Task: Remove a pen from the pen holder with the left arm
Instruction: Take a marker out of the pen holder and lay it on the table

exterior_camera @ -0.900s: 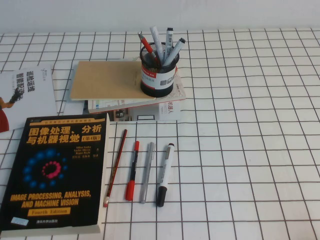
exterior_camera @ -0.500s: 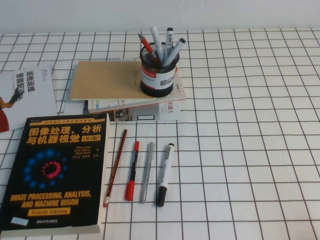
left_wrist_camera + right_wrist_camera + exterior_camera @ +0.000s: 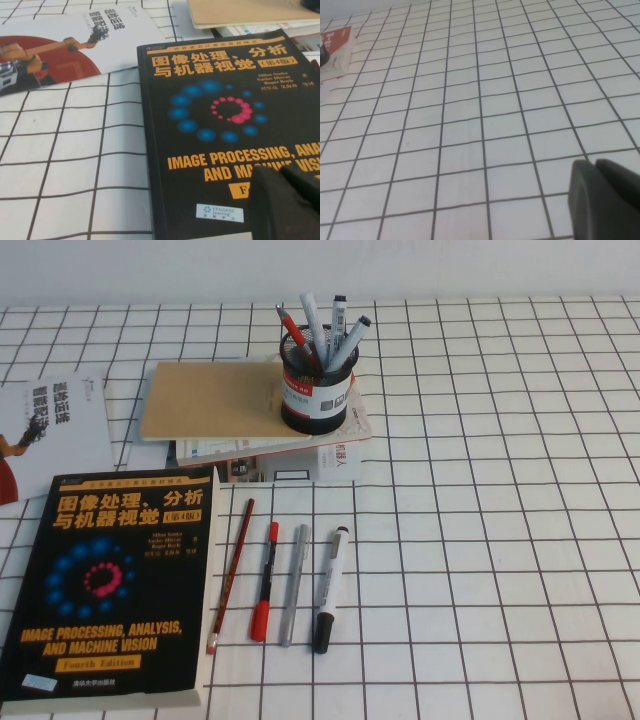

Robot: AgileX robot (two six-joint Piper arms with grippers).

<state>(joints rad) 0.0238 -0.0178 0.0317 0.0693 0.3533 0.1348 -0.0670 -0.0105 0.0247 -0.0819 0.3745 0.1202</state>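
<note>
Task not begun, as far as can be judged. The black mesh pen holder (image 3: 318, 390) w/ a white label stands upright on a tan card-covered pad (image 3: 215, 398), which tops a low stack of books at the far-centre of the white grid-cloth table (image 3: 500, 540). It holds a red pen (image 3: 293, 332) and three grey-and-white markers (image 3: 339, 315), all leaning loosely, none gripped. Neither arm shows in the high view, so both are well apart from the holder. The left gripper (image 3: 281, 175) hovers over the near corner of the black hardback textbook (image 3: 225, 125) w/ orange title, on the robot's left; its pincer is closed tight and holds nothing. The right gripper (image 3: 595, 167) hangs over bare grid cloth on the right side, fingers pressed together, also empty; prob. parked. Just beside the textbook, in a neat row, lie a thin red pencil (image 3: 232, 575), a red-and-black pen (image 3: 265, 580), a silver pen (image 3: 295, 585) and a white marker with black cap (image 3: 330, 590); can't tell whether they bear on this task. Left to do, by my read: everything, i.e. left arm reaches fwd to the holder, opens, closes on one pen top, draws it straight up and out.
</note>
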